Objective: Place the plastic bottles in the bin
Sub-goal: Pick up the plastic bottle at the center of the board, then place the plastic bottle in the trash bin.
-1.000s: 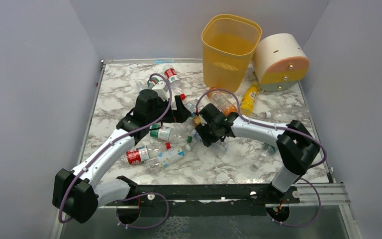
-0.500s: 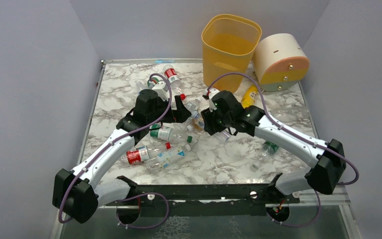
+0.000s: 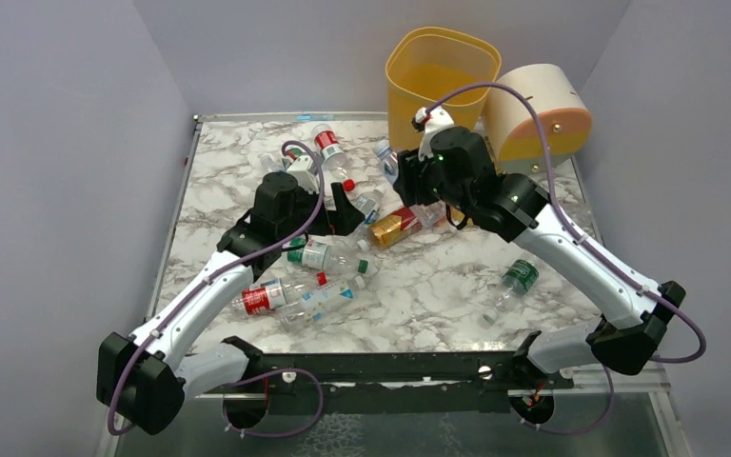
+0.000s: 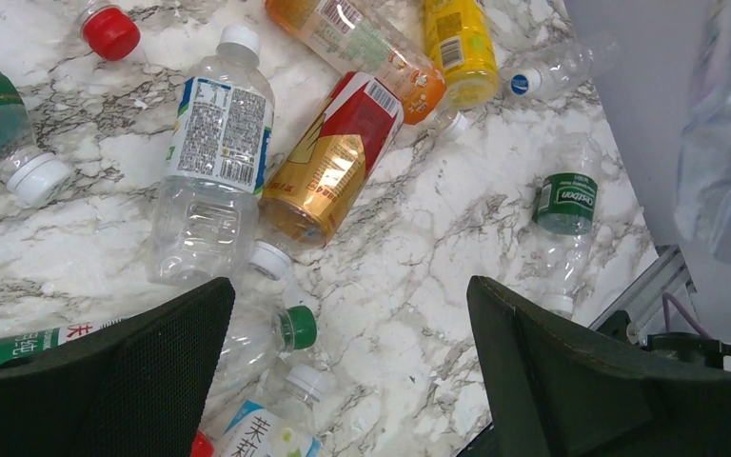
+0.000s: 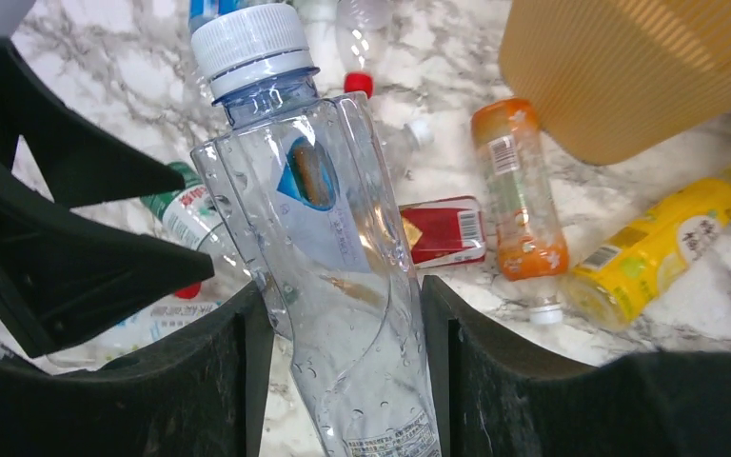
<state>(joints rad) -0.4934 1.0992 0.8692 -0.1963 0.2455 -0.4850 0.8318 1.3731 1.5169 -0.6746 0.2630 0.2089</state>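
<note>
Your right fingers (image 5: 200, 381) have risen beside the bin (image 3: 407, 95), clamped on a clear bottle (image 5: 333, 286) for the drop; your left fingers (image 4: 133, 381), farther from it, gape empty.

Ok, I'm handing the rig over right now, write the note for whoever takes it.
Right gripper: shut on a clear white-capped bottle, raised beside the bin, not yet over it.
Left gripper: open, empty, above the table.
Done: cannot tell what is inside the bin.
Left: drop this bottle in, then the loose ones: gold-and-red bottle, orange bottle, yellow bottle, green-labelled bottle and the rest.
</note>
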